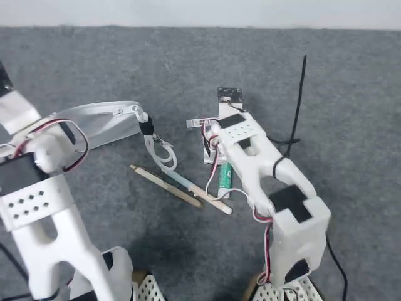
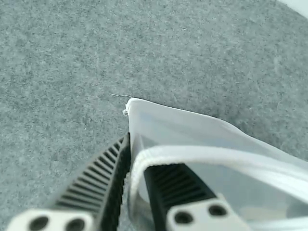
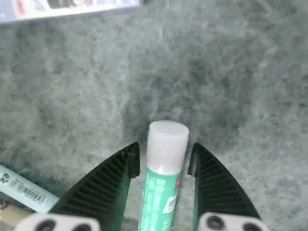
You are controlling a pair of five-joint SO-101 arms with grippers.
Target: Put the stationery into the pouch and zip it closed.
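Your left end effector (image 2: 137, 154) is clenched on the one pouch (image 1: 100, 122). One finger sits outside the translucent wall and the other inside the mouth, so you can see it through the material. The pouch is held up over the left part of the grey table (image 1: 81, 63), with its black zip pull (image 1: 146, 126) and white cord loop (image 1: 164, 155) hanging at the end nearer the centre.

Count three loose sticks of stationery on the table. Two long pens lie side by side at the same slant: a plain wooden one (image 1: 166, 184) and a pale blue and tan one (image 1: 197, 190). The third is a single green glue stick (image 1: 224, 179), just beside them under your right arm.

Your right end effector (image 3: 163, 154) is released, its two fingers spread astride the glue stick's white cap with a thin gap on each side. One flat printed packet (image 3: 72, 9) lies beyond the cap, well apart from it. A single black cable (image 1: 301, 94) runs across the table farther right.
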